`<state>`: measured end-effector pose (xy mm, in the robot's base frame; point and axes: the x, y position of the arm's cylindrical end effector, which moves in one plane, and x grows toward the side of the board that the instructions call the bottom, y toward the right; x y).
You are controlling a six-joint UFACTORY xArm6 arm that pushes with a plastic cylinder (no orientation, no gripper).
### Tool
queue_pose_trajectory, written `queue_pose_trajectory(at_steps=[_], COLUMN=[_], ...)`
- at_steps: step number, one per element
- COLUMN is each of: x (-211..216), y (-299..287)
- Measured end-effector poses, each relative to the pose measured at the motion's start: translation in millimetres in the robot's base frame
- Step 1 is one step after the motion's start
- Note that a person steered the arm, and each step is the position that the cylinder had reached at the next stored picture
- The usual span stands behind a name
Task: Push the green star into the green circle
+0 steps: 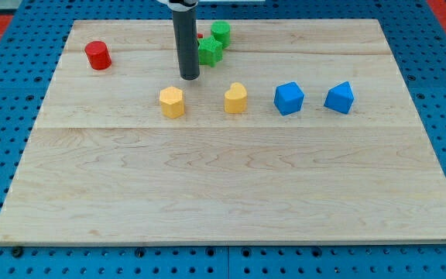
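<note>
Red cylinder (97,56) is seen at the view's far left, well clear of the work. A yellow block (172,101) follows, then my tip (190,77), bare and holding nothing, set just left of the green star (210,51), seemingly so a push drives it rightward. The star touches the green circle (221,32) beyond it. Another yellow block (235,98) and two blue blocks (289,98) (339,98) are lined up rightward.

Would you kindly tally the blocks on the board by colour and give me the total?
Green: 2, the green star and the green circle
Yellow: 2, one yellow block and another
Blue: 2, one blue block and another
Red: 1, the red cylinder; a red speck behind the rod is unclear
Total: 7
My tip sits left of the star.
</note>
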<state>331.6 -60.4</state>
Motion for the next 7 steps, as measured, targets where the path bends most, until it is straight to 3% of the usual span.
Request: queue_pose_trajectory(at_steps=[3, 4, 5, 7], x=[8.2, -2.2, -44.6, -43.2], y=[7.3, 34.9, 37.6, 58.1])
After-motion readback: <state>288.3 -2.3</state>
